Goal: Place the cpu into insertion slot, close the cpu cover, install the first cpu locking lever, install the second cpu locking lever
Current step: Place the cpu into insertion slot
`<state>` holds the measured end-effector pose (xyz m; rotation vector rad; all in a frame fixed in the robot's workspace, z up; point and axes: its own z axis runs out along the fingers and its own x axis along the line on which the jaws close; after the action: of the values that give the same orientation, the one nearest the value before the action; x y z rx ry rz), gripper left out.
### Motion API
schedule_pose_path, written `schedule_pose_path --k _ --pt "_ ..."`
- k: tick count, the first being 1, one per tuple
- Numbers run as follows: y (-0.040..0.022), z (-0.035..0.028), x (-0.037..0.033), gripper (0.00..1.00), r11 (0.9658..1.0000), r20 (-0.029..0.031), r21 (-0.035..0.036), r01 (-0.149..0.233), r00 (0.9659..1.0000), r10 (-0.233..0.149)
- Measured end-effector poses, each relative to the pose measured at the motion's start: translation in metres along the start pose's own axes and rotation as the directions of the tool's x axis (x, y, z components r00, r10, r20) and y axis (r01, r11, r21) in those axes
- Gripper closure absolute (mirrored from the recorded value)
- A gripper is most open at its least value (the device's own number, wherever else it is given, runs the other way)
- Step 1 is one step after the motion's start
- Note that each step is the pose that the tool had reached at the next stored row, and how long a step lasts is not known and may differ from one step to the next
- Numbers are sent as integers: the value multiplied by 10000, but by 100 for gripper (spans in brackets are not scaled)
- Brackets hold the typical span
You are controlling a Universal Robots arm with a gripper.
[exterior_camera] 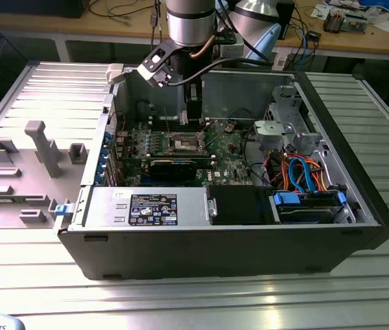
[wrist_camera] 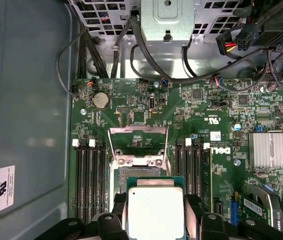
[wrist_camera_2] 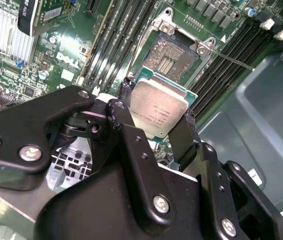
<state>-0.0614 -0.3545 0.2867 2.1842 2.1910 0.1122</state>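
Observation:
In both wrist views my gripper is shut on the cpu, a flat square chip with a silvery top clamped by two opposite edges between the black fingers. The cpu hangs a little above the green board, just off one side of the insertion slot, whose dark contact field lies uncovered. The cpu cover stands swung up on the slot's far side. A thin locking lever sticks out loose beside the slot. In the exterior view the arm reaches down into the case over the slot.
Long memory slots flank the socket on both sides. A finned heatsink and a black expansion card sit nearby. Cables and a drive cage crowd the case. The case wall rises close by.

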Motion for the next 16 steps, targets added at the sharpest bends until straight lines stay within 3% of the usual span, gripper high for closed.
schedule_pose_path --k 16 --pt "-4 43 -1 46 10000 -7 1 0 10000 0"
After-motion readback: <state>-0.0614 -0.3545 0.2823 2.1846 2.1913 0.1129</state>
